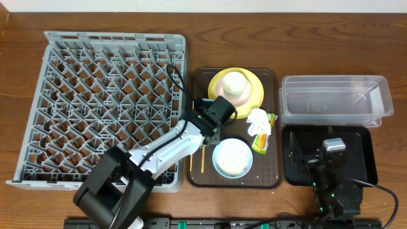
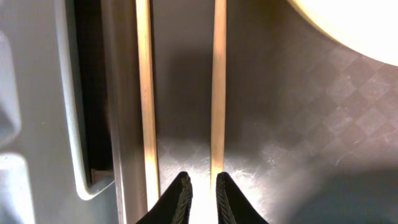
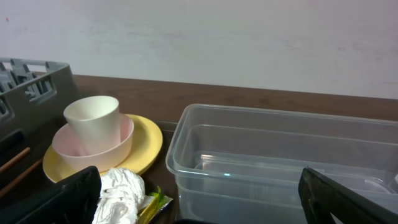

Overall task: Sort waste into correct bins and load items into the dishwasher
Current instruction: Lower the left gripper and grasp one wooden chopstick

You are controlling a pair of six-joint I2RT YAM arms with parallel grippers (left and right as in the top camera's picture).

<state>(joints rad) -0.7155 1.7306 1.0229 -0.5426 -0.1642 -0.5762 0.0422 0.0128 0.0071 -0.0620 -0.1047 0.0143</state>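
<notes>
Your cams catch it: left end effector (image 2: 202, 196) tips barely parted, empty, over two chopsticks (image 2: 144, 93) on the tray (image 2: 292, 130), right end effector (image 3: 199, 193) spread wide above one black bin (image 1: 362, 166).

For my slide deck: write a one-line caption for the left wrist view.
Left gripper, nearly closed, at two parallel wooden chopsticks lying on the brown tray.

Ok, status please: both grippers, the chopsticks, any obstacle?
Left gripper barely parted, empty, tips at the two chopsticks on brown tray. Right gripper wide open, empty, above black bin. Nothing blocks the chopsticks.
</notes>
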